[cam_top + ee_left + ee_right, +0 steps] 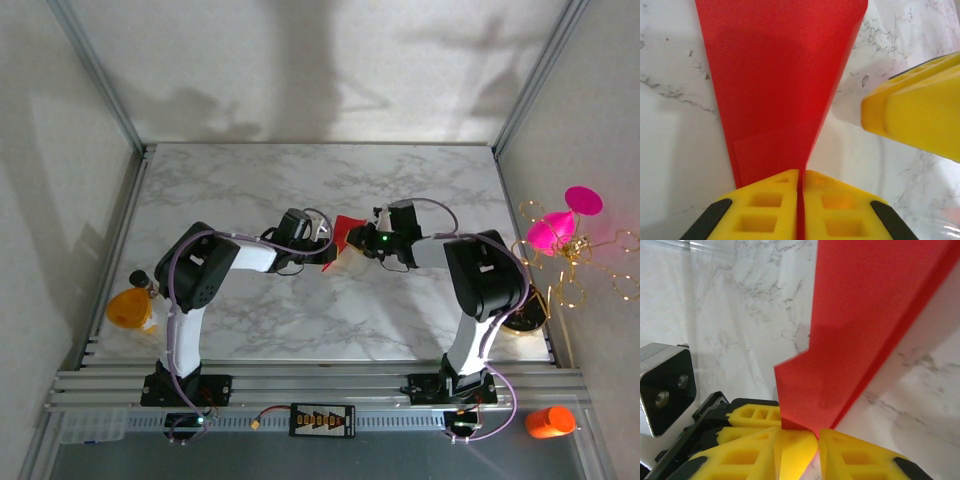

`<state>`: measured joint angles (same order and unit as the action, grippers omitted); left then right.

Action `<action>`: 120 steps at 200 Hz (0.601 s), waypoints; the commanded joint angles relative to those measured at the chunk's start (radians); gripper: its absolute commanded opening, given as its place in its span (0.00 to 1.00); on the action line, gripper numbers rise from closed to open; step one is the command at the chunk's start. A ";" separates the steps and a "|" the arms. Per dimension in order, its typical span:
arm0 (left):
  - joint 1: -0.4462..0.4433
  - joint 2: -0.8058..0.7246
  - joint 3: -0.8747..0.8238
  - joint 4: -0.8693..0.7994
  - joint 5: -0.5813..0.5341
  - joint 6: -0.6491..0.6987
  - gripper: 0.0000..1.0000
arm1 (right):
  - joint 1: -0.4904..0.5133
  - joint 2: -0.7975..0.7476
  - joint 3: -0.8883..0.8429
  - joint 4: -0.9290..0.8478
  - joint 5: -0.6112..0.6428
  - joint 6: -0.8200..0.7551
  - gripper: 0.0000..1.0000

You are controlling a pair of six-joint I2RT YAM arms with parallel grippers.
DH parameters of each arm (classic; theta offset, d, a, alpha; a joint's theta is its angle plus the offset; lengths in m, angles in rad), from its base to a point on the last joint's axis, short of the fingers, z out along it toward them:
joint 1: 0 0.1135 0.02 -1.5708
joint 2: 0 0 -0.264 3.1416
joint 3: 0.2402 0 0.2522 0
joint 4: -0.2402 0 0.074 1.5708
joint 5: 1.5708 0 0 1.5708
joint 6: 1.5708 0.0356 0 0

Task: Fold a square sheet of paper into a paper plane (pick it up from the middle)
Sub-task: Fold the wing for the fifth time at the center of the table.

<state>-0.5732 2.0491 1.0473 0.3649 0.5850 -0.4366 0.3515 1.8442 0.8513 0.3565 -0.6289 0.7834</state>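
The square sheet of paper (347,230), bright red and folded, is held up over the middle of the marble table (240,180) between both arms. My left gripper (334,250) is shut on its folded edge; in the left wrist view the yellow fingers (770,205) press together on the red paper (780,75), which fans upward from my left gripper (801,197). My right gripper (359,251) meets it from the right. Seen from the right wrist, the paper (860,330) narrows down into my right gripper (818,440), whose jaws stand part open at its lower corner.
A magenta cone ornament with gold wire (560,228) stands off the table's right edge. An orange bottle (548,421) lies at the near right, and a yellow-orange object (130,308) sits at the left rail. Metal frame posts rise at the back corners.
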 commanded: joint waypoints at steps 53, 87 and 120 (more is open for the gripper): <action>0.013 0.066 -0.013 -0.127 -0.019 -0.048 0.12 | 0.018 0.100 0.095 0.022 -0.068 -0.068 0.20; 0.016 0.068 -0.016 -0.129 -0.018 -0.045 0.15 | 0.020 0.123 0.115 0.015 -0.088 -0.077 0.20; 0.017 0.072 -0.020 -0.132 -0.024 -0.045 0.15 | 0.021 0.133 0.120 0.005 -0.089 -0.084 0.20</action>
<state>-0.5713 2.0506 1.0527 0.3622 0.5957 -0.4759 0.3645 1.9614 0.9463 0.3626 -0.6933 0.7242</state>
